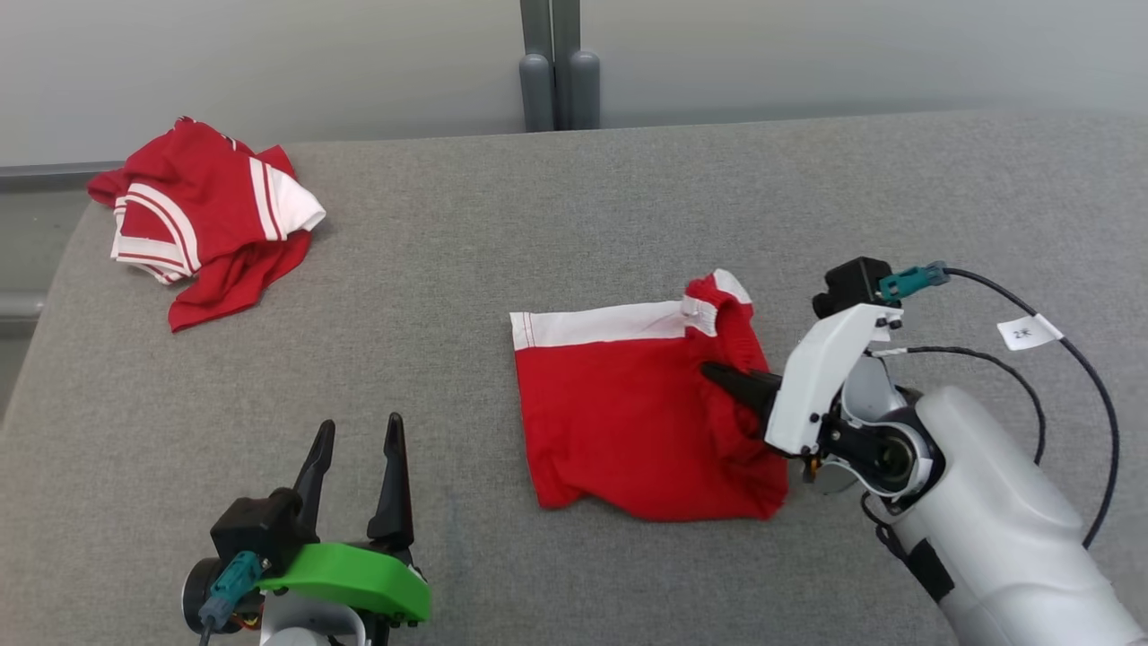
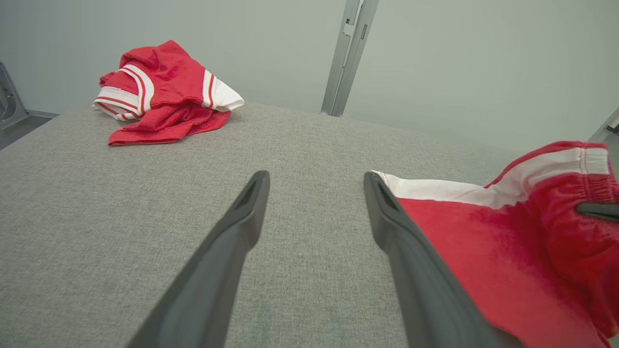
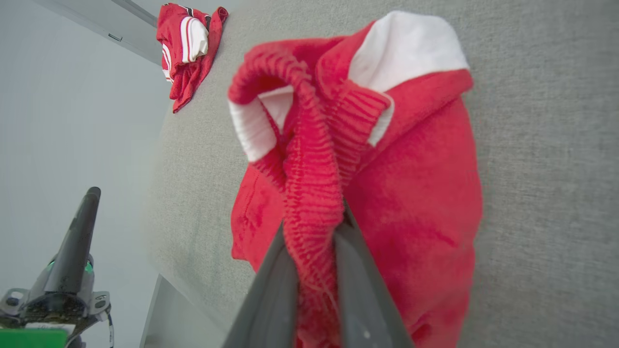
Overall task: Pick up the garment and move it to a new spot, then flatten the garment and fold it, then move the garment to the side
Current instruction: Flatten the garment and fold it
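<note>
A red garment (image 1: 628, 422) with a white band lies folded on the middle of the grey table (image 1: 502, 224), its ribbed waistband bunched up at the right. My right gripper (image 1: 722, 372) is shut on that waistband, and the right wrist view shows the red ribbing (image 3: 309, 193) pinched between the two dark fingers (image 3: 360, 290). My left gripper (image 1: 359, 426) stands open near the table's front edge, left of the garment (image 2: 483, 251), with nothing between its fingers (image 2: 242, 222).
A second red garment with white stripes (image 1: 206, 215) lies crumpled at the table's far left corner. A grey post (image 1: 552, 63) stands behind the table's back edge. Bare grey surface stretches between the two garments.
</note>
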